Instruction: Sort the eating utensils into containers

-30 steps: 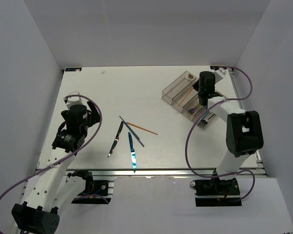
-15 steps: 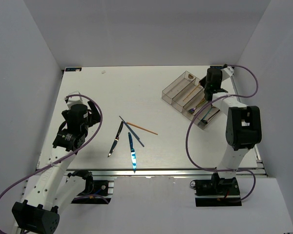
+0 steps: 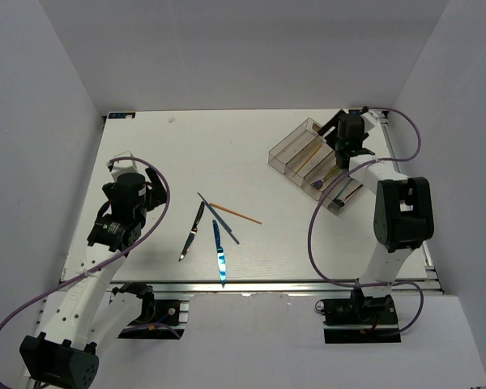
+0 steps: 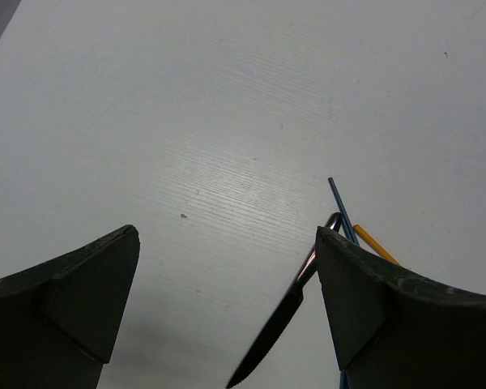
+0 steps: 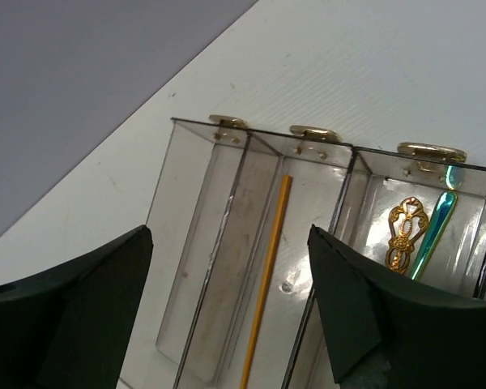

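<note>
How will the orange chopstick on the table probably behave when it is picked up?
The orange chopstick is thin and straight, so probably stiff and light. Its rod shape may roll if pushed. Lying flat, it likely offers little to grip.

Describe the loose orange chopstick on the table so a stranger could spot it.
On the white table, find the loose utensils near the middle of the front edge. The orange chopstick is the rightmost piece there. Its neighbours are a black knife, a blue chopstick and a blue knife; it alone is orange.
</note>
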Robot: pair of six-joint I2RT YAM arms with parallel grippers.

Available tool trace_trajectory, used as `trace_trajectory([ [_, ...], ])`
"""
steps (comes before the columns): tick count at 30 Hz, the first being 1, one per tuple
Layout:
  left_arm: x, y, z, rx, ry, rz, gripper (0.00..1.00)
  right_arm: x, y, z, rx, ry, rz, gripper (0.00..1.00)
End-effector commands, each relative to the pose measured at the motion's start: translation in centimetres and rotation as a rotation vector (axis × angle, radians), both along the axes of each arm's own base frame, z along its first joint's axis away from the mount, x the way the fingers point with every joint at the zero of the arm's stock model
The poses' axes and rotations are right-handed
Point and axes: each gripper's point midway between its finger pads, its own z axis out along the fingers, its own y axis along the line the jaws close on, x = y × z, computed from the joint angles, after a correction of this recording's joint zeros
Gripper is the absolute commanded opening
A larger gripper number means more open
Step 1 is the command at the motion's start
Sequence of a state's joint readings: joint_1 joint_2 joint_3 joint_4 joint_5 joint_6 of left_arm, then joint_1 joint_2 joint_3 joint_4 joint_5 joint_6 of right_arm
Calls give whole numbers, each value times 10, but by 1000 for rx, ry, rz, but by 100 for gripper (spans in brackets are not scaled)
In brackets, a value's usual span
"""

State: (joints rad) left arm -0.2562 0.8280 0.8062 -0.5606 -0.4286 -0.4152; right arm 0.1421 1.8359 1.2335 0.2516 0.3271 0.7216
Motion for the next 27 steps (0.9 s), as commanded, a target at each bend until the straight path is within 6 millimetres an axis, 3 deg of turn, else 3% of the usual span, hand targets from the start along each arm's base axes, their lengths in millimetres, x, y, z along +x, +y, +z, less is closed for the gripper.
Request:
trace_trajectory([
  [1,0,0,2,-3,-13,-5,98,-9,34,73,-113,-135,109,84],
  [3,-1,1,3,-1,-12,-1,98,-16,55,87,-245,-143,204,89],
  [5,-1,2,3,3,-10,3,98,-34,99,90,-345,-129,327,89],
  [6,-2,4,4,5,-17,14,98,-58,141,79,-456,-84,487,89],
  [7,-2,4,5,6,-18,18,98,-65,159,79,-481,-94,543,89],
  [9,-3,5,4,7,-16,23,98,-90,183,53,-544,4,670,89],
  [10,-3,5,4,7,-16,23,98,-109,210,43,-565,21,776,89],
  [12,-2,5,4,6,-16,18,98,-136,231,11,-652,109,965,86],
  [13,-2,4,4,4,-16,15,98,-159,256,2,-633,115,1094,85],
  [16,-1,3,4,2,-16,8,98,-189,290,-20,-711,96,1319,77],
  [17,-2,3,4,3,-15,9,98,-196,300,-23,-709,92,1372,70],
  [18,-2,3,5,3,-16,11,98,-202,303,-41,-739,139,1421,65],
  [19,-3,4,5,4,-17,12,98,-201,315,-37,-752,121,1436,60],
  [20,-3,4,5,5,-21,16,98,-201,319,-41,-759,128,1450,46],
  [21,-3,5,7,4,-25,18,98,-201,323,-53,-770,145,1476,42],
  [27,-3,3,6,-2,-25,9,98,-215,355,-71,-780,121,1606,40],
])
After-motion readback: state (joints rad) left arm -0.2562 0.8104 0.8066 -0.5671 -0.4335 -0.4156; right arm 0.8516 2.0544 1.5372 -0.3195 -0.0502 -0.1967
